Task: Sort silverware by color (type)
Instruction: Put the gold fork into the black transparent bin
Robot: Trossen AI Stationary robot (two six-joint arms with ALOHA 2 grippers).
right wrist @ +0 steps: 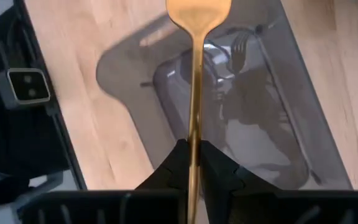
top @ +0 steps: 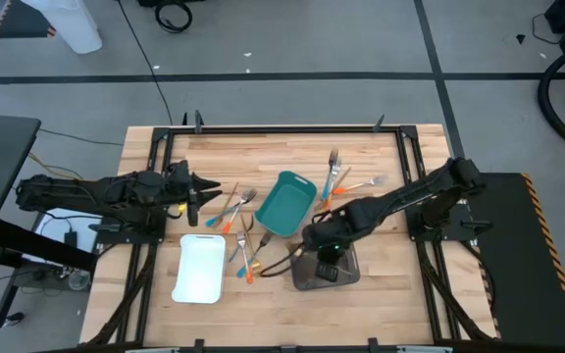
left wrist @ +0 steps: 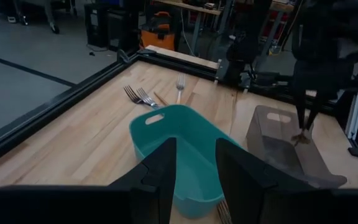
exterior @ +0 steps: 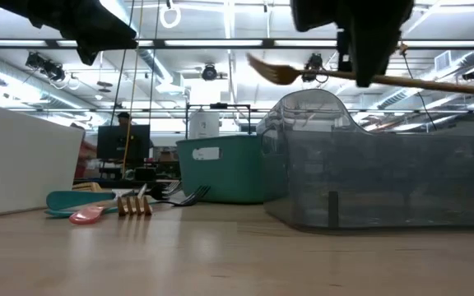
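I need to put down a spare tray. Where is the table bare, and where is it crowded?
Bare wood lies along the near edge below the white tray and grey tray, and right of the grey tray. Crowded: loose forks between the white tray and teal tray, and more forks beyond the teal tray.

I identify this site as a robotics lab or workshop: a framed wooden table (top: pixel 273 304) stands on a grey concrete floor (top: pixel 292 39) marked with dark tape lines, with ceiling strip lights (exterior: pixel 220 43), monitors (exterior: pixel 123 141), equipment racks and loose cables (top: pixel 173 14) beyond.
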